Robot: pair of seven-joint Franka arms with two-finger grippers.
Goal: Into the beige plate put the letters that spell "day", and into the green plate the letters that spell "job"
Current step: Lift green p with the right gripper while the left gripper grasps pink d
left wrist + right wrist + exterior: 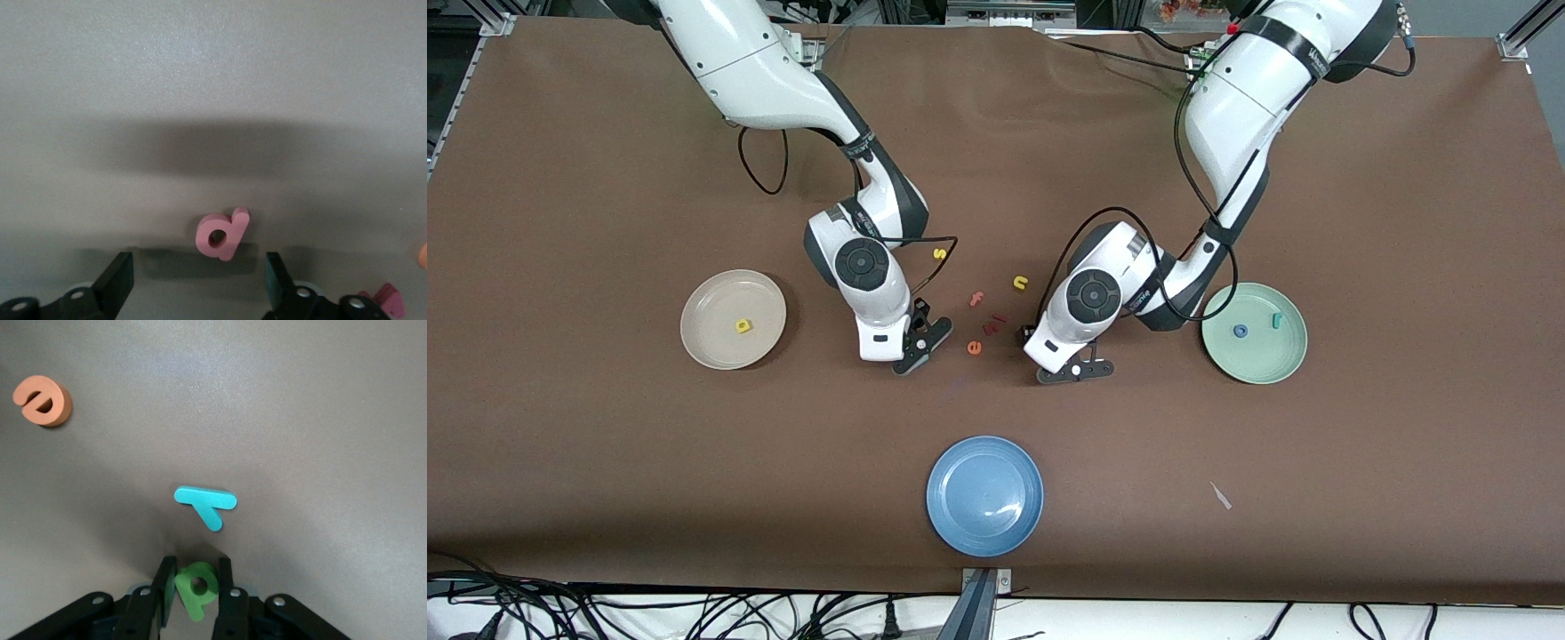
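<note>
Already the right claw [195, 587] pinches a green foam d [197, 588].

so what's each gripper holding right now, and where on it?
Right gripper: shut on the green d, fingers pinching its two side edges. Left gripper: open, holding nothing, with the salmon d just ahead of its fingers.

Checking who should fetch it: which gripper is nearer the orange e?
Right. The right gripper, shut on the green d, sits just beside the orange e; the left gripper is over the salmon d, farther off.
</note>
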